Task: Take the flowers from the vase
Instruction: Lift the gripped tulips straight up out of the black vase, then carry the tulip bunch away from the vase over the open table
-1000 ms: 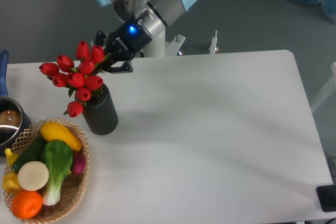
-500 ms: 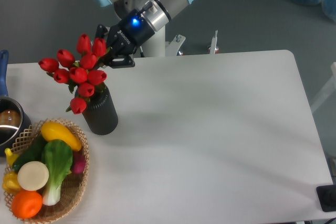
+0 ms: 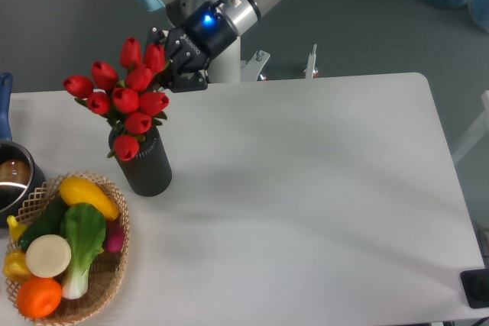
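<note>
The flowers (image 3: 125, 101), a bunch of red tulip buds with green leaves, stand over the mouth of the black vase (image 3: 146, 166) at the table's left. Their lowest bud hangs in front of the vase's rim, and the stems are hidden behind the buds. My gripper (image 3: 166, 75) reaches in from the upper right and is shut on the flowers at the bunch's right edge. Its fingertips are mostly covered by the buds.
A wicker basket (image 3: 121, 228) holding a yellow squash, bok choy, an orange and other produce sits just in front-left of the vase. A steel pot (image 3: 11, 179) with a blue handle is at the left edge. The arm's base (image 3: 229, 66) stands behind the table.
The gripper has moved right and slightly up, and the bunch of flowers has shifted with it, now sitting more directly above the vase's mouth. The vase has stayed put.
</note>
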